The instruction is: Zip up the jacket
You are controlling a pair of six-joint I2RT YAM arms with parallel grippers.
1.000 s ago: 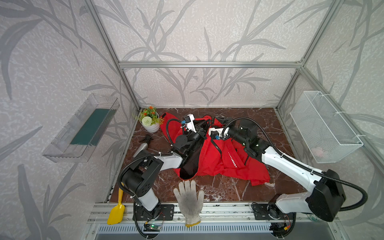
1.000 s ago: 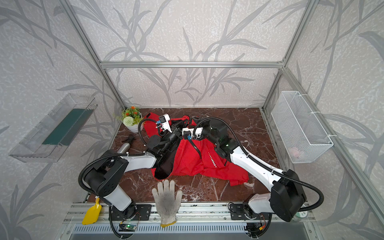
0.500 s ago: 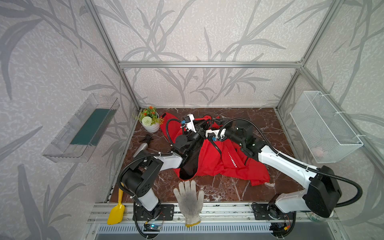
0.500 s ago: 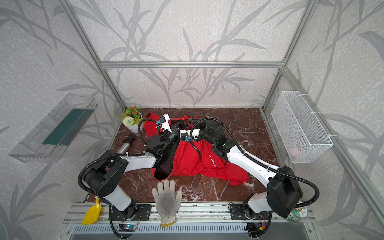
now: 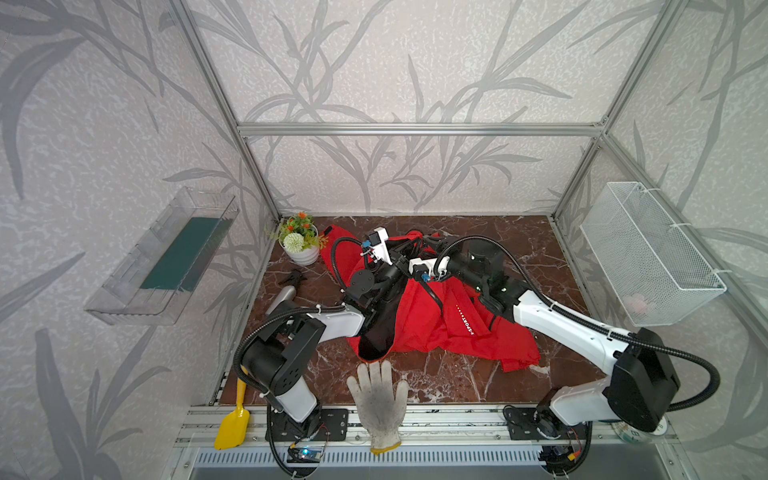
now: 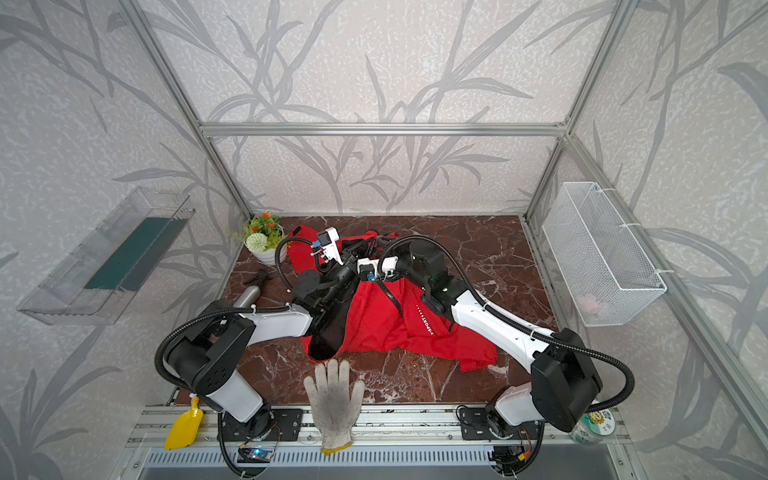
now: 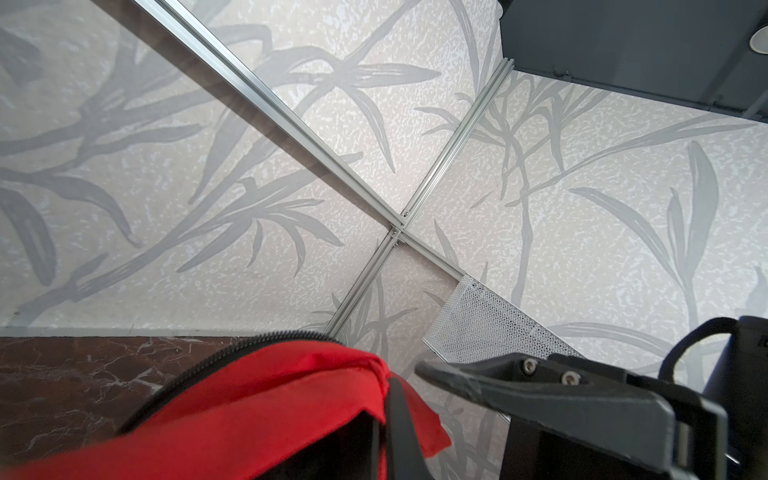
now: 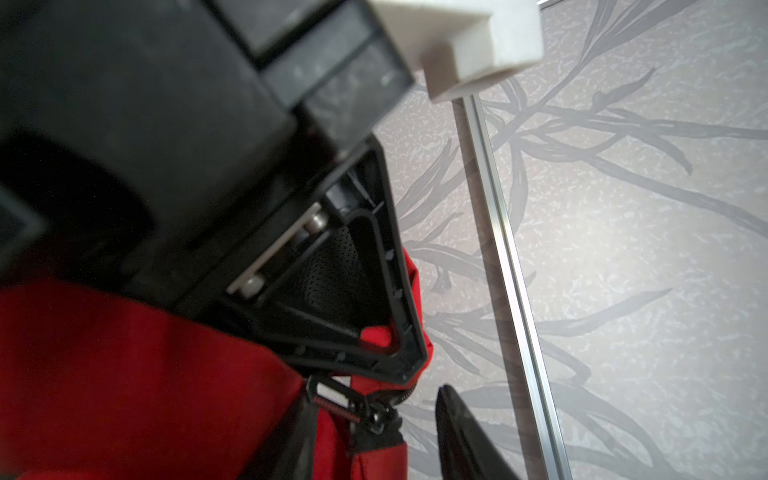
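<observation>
**Right arm closes in on jacket's zipper as left keeps its hold**

The red jacket (image 5: 419, 328) lies crumpled across the middle of the marble table (image 5: 519, 257), its black lining turned out along the near-left edge. One front edge is lifted off the table at the back, where the two arms meet. The left gripper (image 5: 405, 251) stays where it was a second ago. Its fingers (image 8: 401, 299) are pressed together on a fold of the red cloth at the top of that raised edge, seen close in the right wrist view.

The right arm has swung a little leftward over the past second, bringing the right gripper (image 5: 405, 268) nearer its partner. Its jaws stand apart. One finger (image 8: 461, 432) hangs free against the wall, just beside the black zipper slider (image 8: 376, 415) but not touching it.

A run of open zipper teeth (image 7: 249, 345) curves along the cloth's edge in the left wrist view. The jacket's sprawl on the table looks unchanged in both top views.
</observation>
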